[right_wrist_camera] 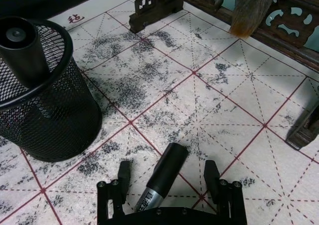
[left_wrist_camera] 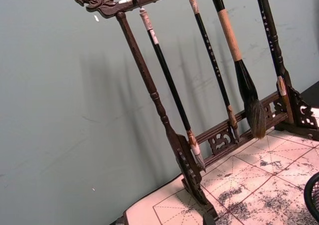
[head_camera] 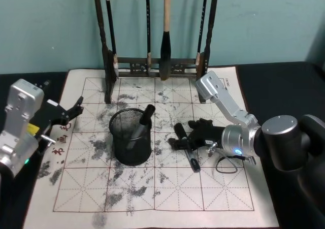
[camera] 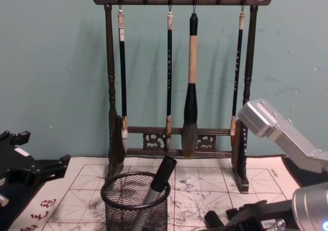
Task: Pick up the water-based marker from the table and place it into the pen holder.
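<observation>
Low over the mat, the right gripper straddles the water-based marker — its jaws stand open, one on each side of the dark barrel, with a gap showing on both sides. That marker lies flat on the grid-lined, ink-blotched practice mat, near the pen holder and on its right side, one end pointing toward the brush rack. The pen holder stands upright on the mat, a black mesh cup with a thick rim, and a second dark marker leans inside it, its top sticking out above the rim. Behind the pen holder stands the wooden brush rack with four brushes hanging from it. The left gripper hovers well to the left of the pen holder — above the mat's edge, apart from everything. The black surface carries the mat.
</observation>
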